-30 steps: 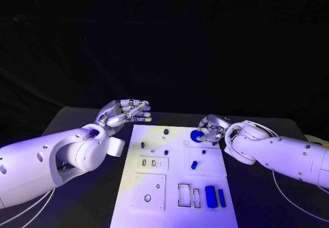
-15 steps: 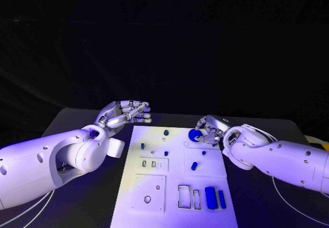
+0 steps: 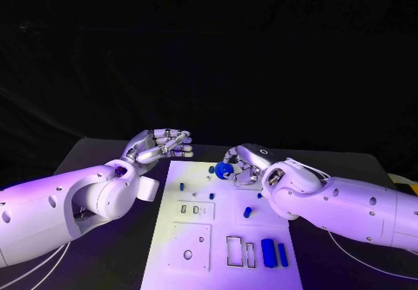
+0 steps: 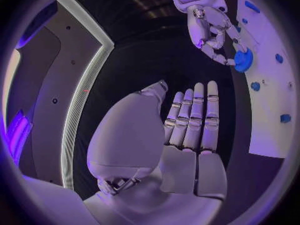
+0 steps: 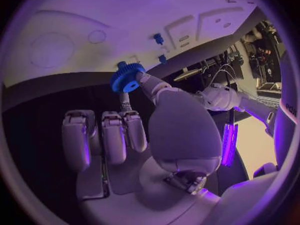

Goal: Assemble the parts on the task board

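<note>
One blue gear [image 5: 127, 78], right hand [image 3: 241, 162] pinching, teeth part-hidden

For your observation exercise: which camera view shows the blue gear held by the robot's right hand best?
The right wrist view: the blue gear shows its teeth and centre hole, pinched by the right hand. The head view and left wrist view show it small and partly hidden by fingers.
</note>
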You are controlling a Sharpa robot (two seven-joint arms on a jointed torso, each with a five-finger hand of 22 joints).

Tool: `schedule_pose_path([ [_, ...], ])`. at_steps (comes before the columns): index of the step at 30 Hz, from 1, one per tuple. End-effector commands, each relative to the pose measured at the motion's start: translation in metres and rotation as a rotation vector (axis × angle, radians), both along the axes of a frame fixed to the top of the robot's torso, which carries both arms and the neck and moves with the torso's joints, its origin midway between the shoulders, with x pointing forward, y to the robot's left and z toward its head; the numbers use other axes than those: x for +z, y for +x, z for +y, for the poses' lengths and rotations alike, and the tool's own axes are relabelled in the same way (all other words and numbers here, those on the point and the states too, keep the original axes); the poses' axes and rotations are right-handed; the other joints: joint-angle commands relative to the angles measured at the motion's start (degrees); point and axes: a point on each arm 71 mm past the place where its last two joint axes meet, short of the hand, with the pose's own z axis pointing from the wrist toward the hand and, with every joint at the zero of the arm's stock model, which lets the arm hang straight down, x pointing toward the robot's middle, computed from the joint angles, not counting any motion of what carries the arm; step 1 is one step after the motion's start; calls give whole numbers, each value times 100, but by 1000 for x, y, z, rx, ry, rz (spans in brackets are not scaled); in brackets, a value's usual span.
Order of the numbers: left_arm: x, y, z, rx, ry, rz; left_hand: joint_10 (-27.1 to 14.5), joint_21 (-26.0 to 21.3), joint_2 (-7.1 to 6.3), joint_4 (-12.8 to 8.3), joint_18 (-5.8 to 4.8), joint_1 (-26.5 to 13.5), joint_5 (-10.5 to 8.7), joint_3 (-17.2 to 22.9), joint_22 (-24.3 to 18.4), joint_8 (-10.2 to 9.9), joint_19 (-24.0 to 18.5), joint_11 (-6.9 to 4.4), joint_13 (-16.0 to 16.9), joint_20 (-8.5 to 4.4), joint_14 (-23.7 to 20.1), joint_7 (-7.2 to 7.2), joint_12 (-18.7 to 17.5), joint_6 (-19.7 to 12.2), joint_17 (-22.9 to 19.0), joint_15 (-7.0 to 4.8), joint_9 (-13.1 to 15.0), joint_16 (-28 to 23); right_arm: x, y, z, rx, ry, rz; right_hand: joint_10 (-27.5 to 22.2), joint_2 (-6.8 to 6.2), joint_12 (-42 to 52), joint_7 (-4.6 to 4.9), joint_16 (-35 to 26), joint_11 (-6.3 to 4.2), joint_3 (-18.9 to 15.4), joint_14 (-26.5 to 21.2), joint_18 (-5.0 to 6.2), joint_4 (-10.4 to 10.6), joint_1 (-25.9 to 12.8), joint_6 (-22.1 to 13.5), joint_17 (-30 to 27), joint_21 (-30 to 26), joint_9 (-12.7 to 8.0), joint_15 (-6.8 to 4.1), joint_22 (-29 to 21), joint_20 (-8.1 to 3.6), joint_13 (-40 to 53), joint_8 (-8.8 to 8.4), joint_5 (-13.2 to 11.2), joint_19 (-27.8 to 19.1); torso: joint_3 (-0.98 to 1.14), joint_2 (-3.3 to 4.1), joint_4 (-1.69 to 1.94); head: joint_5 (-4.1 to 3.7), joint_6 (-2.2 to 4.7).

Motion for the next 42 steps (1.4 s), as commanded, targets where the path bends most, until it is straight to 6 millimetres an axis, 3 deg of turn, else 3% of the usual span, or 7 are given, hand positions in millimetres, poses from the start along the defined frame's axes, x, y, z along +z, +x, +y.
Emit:
schedule_pose_path([
  [1, 1, -1, -3, -23, -11, -4, -3, -25, -13, -6, 71, 34, -14, 42, -9, -24, 1, 26, 9, 18, -27, 183, -34, -36, 6, 26, -6, -29, 1, 1, 10, 5, -30, -51, 154, -7, 4, -163, 32, -33, 23, 585, -71, 17, -53, 192, 1494, 11, 269, -42, 1006, -40, 943, 105, 18, 245, -9, 4, 17, -14, -10],
  [12, 1, -1, -6, -28, -12, -3, -3, -25, -13, -6, 71, 34, -14, 42, -9, -24, 1, 26, 9, 18, -27, 183, -34, -36, 6, 26, -6, -29, -12, 2, 40, 36, -48, -27, 144, -17, -6, -156, 30, -29, 43, 583, -67, 16, -63, 159, 1485, 0, 269, -40, 993, -41, 933, 80, 26, 234, -3, 10, 1, 38, -44],
  [16, 1, -1, -6, -30, -13, -3, -3, -25, -13, -6, 71, 34, -14, 42, -9, -24, 1, 26, 9, 18, -27, 183, -34, -36, 6, 26, -6, -29, -16, 5, 43, 34, -60, -18, 140, -22, -11, -152, 28, -26, 48, 581, -66, 16, -68, 148, 1478, -4, 269, -39, 990, -40, 928, 71, 26, 231, -8, 8, 7, 39, -71],
  [23, 2, 0, -7, -31, -13, -3, -3, -25, -13, -6, 71, 34, -14, 42, -9, -24, 1, 26, 9, 18, -27, 183, -34, -36, 6, 26, -6, -29, -23, 7, 46, 41, -85, -7, 138, -28, -13, -147, 28, -22, 51, 581, -65, 19, -78, 139, 1478, -6, 270, -37, 988, -40, 927, 63, 24, 229, 5, 6, -20, 56, -97],
  [34, 2, 0, -8, -32, -13, -3, -3, -25, -13, -6, 71, 34, -14, 42, -9, -24, 1, 26, 9, 18, -27, 183, -34, -36, 6, 26, -6, -29, -28, 9, 50, 47, -98, 1, 122, -59, -29, -132, 26, -8, 54, 579, -60, 27, -115, 112, 1468, -22, 274, -27, 970, -35, 911, 37, 6, 213, 8, 4, -3, 52, -103],
  [38, 2, 0, -8, -33, -13, -3, -3, -25, -13, -6, 71, 34, -14, 42, -9, -24, 1, 26, 9, 18, -27, 183, -34, -36, 6, 26, -6, -29, -33, 10, 51, 43, -102, 9, 92, -91, -59, -112, 21, 9, 57, 575, -54, 38, -157, 67, 1449, -42, 279, -12, 949, -24, 880, -4, -49, 195, 10, 7, -2, 63, -100],
  [42, 2, 0, -8, -32, -13, -2, -3, -25, -13, -6, 71, 34, -14, 42, -9, -24, 1, 26, 9, 18, -27, 183, -34, -36, 6, 26, -6, -29, -37, 11, 52, 46, -103, 21, -18, -164, -165, 3, 6, 107, 71, 563, -30, 52, -223, -213, 1393, -121, 242, 68, 867, 38, 771, -243, -97, 125, 8, 7, -8, 63, -100],
])
